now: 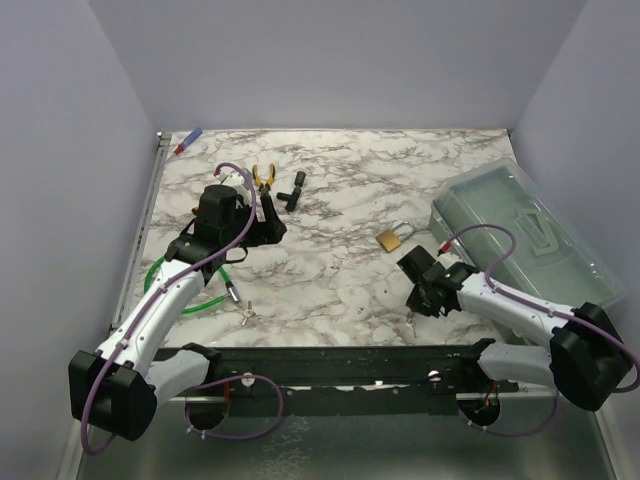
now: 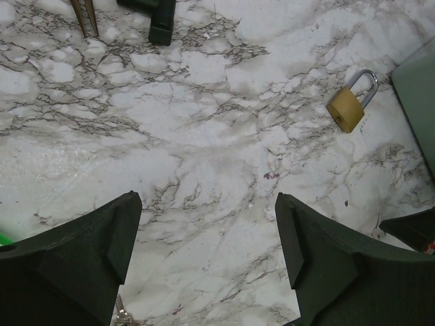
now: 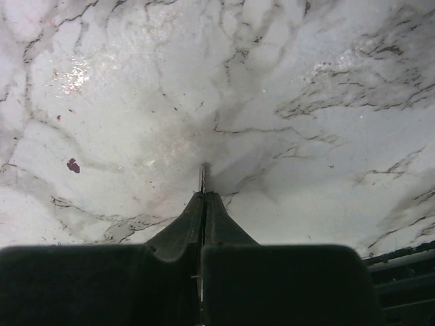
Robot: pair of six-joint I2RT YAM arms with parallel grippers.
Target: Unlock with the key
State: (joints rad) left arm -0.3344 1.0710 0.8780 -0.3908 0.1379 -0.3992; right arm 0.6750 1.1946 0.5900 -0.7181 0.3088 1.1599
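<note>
The brass padlock [image 1: 390, 240] with a silver shackle lies on the marble table, also seen at the upper right in the left wrist view as the padlock [image 2: 351, 102]. My right gripper [image 1: 424, 297] is down at the table near its front edge, a little in front of and to the right of the padlock. In the right wrist view the right gripper [image 3: 204, 195] is shut on a thin silver key [image 3: 202, 176], whose tip sticks out past the fingertips onto the marble. My left gripper [image 2: 207, 204] hovers open over bare marble to the left of the padlock, holding nothing.
A clear plastic box [image 1: 525, 235] stands at the right. Yellow-handled pliers [image 1: 263, 177] and black parts [image 1: 293, 192] lie at the back. A green cable loop [image 1: 165, 285] and another small key [image 1: 245, 312] lie by the left arm. A red-blue pen [image 1: 188, 141] is in the far left corner.
</note>
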